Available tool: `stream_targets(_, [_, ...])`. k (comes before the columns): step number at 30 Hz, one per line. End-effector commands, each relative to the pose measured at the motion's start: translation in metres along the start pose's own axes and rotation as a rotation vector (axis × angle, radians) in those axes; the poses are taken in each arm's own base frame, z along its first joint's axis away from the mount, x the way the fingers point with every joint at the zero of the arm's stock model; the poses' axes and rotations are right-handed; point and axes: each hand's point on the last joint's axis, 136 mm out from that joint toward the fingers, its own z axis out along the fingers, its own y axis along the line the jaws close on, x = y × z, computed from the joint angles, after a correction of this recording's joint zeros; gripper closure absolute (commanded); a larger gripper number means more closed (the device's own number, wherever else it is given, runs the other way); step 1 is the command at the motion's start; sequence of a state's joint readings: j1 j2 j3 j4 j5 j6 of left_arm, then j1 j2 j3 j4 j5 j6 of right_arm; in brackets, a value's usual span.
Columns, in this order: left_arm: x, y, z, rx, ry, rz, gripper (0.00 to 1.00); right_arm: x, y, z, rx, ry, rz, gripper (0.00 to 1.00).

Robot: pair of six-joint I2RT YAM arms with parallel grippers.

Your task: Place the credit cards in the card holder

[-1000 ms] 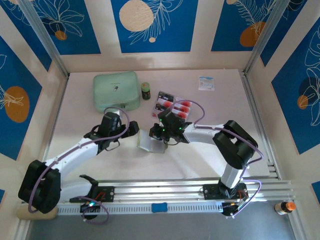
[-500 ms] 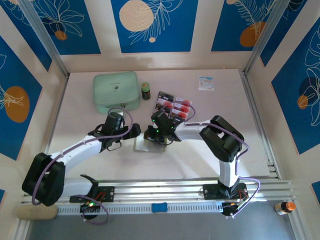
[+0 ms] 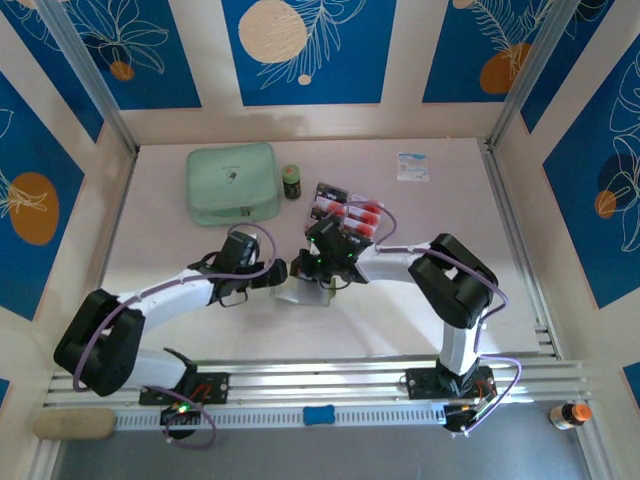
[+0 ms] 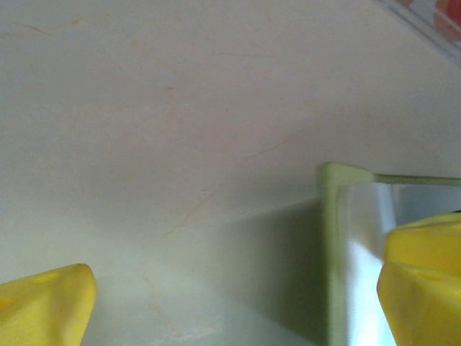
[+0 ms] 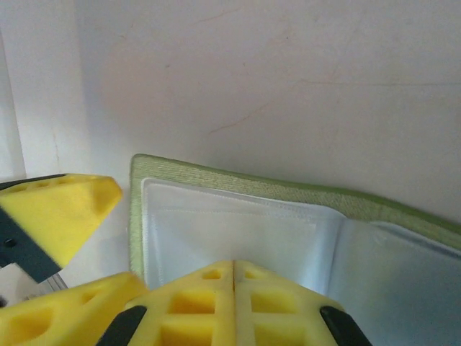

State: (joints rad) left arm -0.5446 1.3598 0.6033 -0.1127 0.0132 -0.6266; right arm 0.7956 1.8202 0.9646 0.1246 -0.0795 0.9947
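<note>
Jaws spread wide, the left gripper (image 3: pixel 279 272) straddles one edge of the card holder (image 5: pixel 238 216), which lies open at mid-table. The right gripper (image 5: pixel 234 274), jaws shut and empty, sits over its clear sleeves. The credit cards (image 3: pixel 350 212) lie just beyond.

the olive-green fabric fold-over card holder (image 3: pixel 303 290) lies open at mid-tabletop (image 3: pixel 180 240). the left gripper (image 3: pixel 279 272) sits just left of it, one of its fingers (image 4: pixel 425 274) over the holder's edge. the right gripper (image 3: pixel 318 268) is at its far edge. the white red-circled credit cards (image 3: pixel 352 212) lie just behind. at the far left lies a mint-green zip case (image 3: pixel 232 182), with a small dark bottle (image 3: pixel 291 181) just right of it.
</note>
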Motion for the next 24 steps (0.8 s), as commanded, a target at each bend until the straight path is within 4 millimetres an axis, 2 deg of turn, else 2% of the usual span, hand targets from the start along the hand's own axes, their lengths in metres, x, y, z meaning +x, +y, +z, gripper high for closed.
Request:
stream_targets(1, [0.008, 0.006, 0.007, -0.038, 0.021, 0.049, 0.00, -0.002, 0.005, -0.017, -0.018, -0.022, -0.010, 1.00])
stream_targets(5, [0.011, 0.013, 0.009, -0.087, 0.042, 0.071, 0.00, 0.003, -0.004, -0.024, 0.006, -0.028, -0.011, 1.00])
stream_targets(9, [0.011, 0.023, 0.008, -0.149, 0.047, 0.078, 0.00, 0.010, -0.012, -0.022, 0.020, -0.012, -0.003, 1.00])
stream_targets(14, [0.010, 0.027, 0.008, -0.170, 0.041, 0.068, 0.00, 0.016, -0.015, -0.014, 0.029, 0.009, -0.007, 1.00])
stream_targets(24, [0.008, 0.026, 0.007, -0.168, 0.035, 0.062, 0.00, 0.022, -0.008, 0.008, 0.029, 0.053, -0.026, 1.00])
